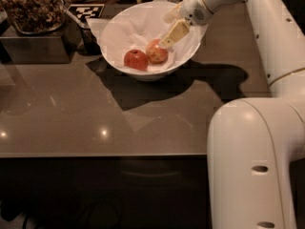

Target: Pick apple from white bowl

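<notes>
The white bowl (110,35), lined with crinkled white paper, stands on the dark table at the back middle. Two apples lie in it side by side. The paler yellow-orange apple (156,53) is on the right; the darker red apple (136,60) is to its left, touching it. My gripper (167,41) reaches down into the bowl from the upper right, and its tip rests at the upper right side of the paler apple. The apple still sits on the paper in the bowl.
A clear container of brown snacks (29,7) on a black box (33,46) stands at the back left. A black-and-white marker card (86,10) lies to the left of the bowl, towards the back. My white arm (259,142) fills the right side. The glossy table (95,113) has its front edge near me.
</notes>
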You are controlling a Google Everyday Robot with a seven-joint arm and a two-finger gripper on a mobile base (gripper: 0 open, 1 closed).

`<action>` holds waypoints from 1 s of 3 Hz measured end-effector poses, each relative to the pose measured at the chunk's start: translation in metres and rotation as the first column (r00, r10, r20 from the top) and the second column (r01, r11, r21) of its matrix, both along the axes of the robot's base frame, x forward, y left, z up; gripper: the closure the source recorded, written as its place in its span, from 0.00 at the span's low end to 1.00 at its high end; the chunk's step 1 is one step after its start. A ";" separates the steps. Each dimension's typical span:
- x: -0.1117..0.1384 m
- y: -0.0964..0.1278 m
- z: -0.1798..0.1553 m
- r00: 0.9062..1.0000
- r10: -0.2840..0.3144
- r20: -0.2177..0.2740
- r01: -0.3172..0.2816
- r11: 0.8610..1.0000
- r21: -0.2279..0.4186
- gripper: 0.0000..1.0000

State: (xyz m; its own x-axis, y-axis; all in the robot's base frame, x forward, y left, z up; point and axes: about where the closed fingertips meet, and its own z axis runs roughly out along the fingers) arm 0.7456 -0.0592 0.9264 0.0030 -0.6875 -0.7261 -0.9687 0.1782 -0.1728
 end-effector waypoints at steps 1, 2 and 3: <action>-0.012 -0.001 -0.002 0.999 -0.006 -0.036 0.008 0.999 0.047 0.26; -0.027 0.001 -0.007 0.997 0.010 -0.080 -0.004 0.997 0.073 0.30; -0.035 0.006 -0.007 0.995 0.014 -0.094 -0.012 1.000 0.026 0.28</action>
